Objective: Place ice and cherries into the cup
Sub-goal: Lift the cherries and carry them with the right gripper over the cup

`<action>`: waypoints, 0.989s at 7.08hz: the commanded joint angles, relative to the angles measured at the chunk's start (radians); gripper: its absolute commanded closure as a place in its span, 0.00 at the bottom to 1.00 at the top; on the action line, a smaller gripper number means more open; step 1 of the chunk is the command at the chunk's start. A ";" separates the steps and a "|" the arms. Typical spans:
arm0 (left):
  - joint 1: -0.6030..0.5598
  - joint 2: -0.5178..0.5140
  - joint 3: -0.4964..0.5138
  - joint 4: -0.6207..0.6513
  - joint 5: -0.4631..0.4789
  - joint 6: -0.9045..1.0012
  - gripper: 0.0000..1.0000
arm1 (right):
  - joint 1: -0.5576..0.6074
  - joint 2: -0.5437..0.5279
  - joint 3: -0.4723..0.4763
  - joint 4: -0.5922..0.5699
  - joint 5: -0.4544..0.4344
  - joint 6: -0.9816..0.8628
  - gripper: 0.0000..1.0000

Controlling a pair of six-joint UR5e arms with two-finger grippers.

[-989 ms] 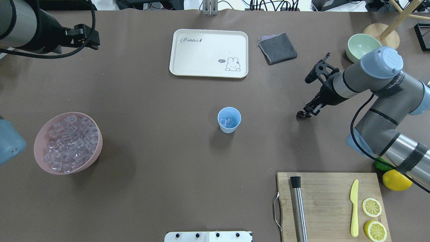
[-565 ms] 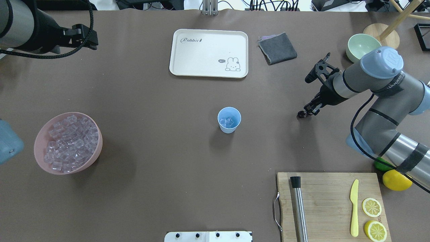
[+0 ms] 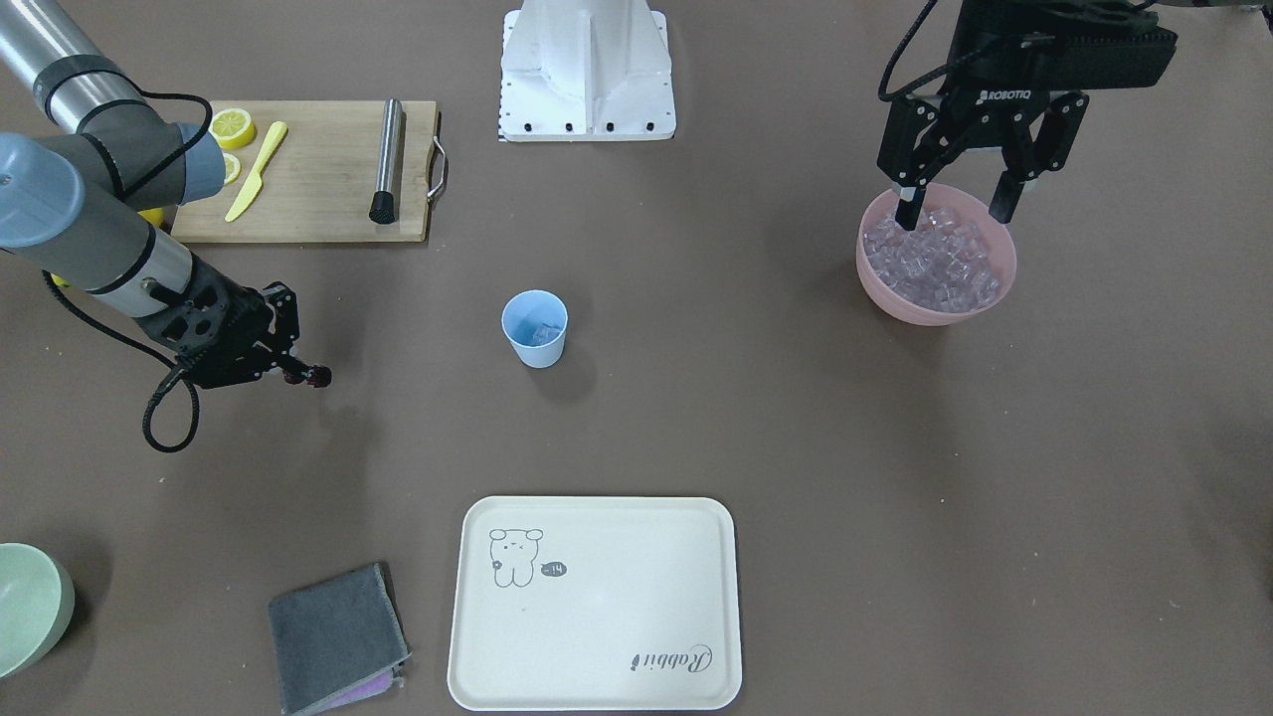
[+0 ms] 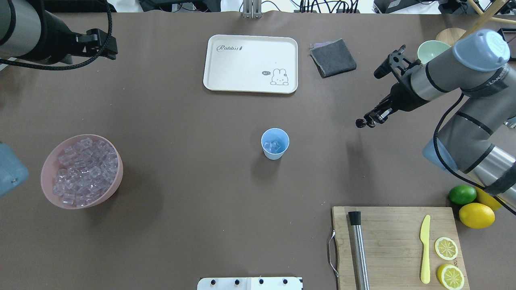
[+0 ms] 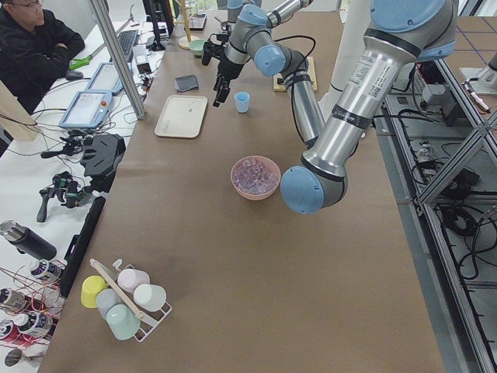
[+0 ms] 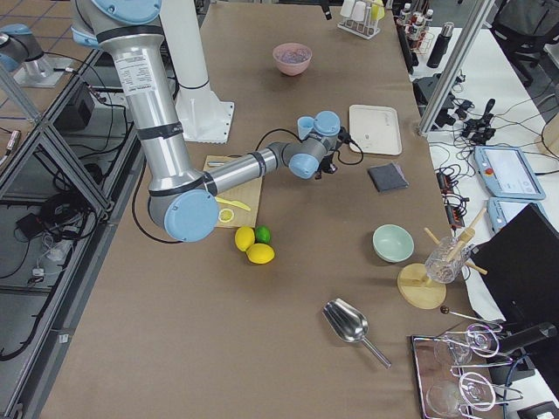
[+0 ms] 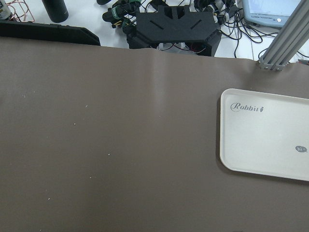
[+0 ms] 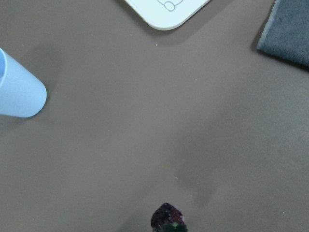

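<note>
The light blue cup (image 4: 275,143) stands upright mid-table with a few ice cubes (image 4: 275,146) inside; it also shows in the front view (image 3: 534,328) and the right wrist view (image 8: 19,92). My right gripper (image 4: 367,120) is shut on the dark cherries (image 4: 359,123), held above the table to the cup's right; they show in the front view (image 3: 318,376) and right wrist view (image 8: 167,218). My left gripper (image 3: 953,207) hangs open and empty above the pink bowl (image 3: 880,288) full of ice (image 3: 930,259).
A white rabbit tray (image 4: 250,64) and a grey cloth (image 4: 333,57) lie at the far side. A pale green bowl (image 4: 427,50) sits far right. A cutting board (image 4: 395,241) with muddler, yellow knife and lemon slices is near right, beside a lime (image 4: 462,194) and lemon (image 4: 476,215).
My right gripper has lifted and moved toward the far side with the cherries in it, uncovering the lime. The left arm has barely moved.
</note>
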 commanded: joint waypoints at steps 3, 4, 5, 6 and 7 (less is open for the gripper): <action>-0.046 0.075 -0.017 -0.006 -0.058 0.122 0.04 | -0.087 0.151 0.091 0.000 -0.074 0.448 1.00; -0.051 0.117 -0.027 -0.020 -0.060 0.153 0.03 | -0.167 0.172 0.114 -0.003 -0.176 0.522 1.00; -0.051 0.149 -0.025 -0.044 -0.060 0.154 0.03 | -0.215 0.205 0.127 -0.040 -0.242 0.582 1.00; -0.069 0.189 -0.039 -0.051 -0.083 0.156 0.02 | -0.249 0.213 0.154 -0.086 -0.290 0.593 1.00; -0.089 0.232 -0.037 -0.057 -0.109 0.229 0.02 | -0.261 0.221 0.169 -0.115 -0.307 0.602 1.00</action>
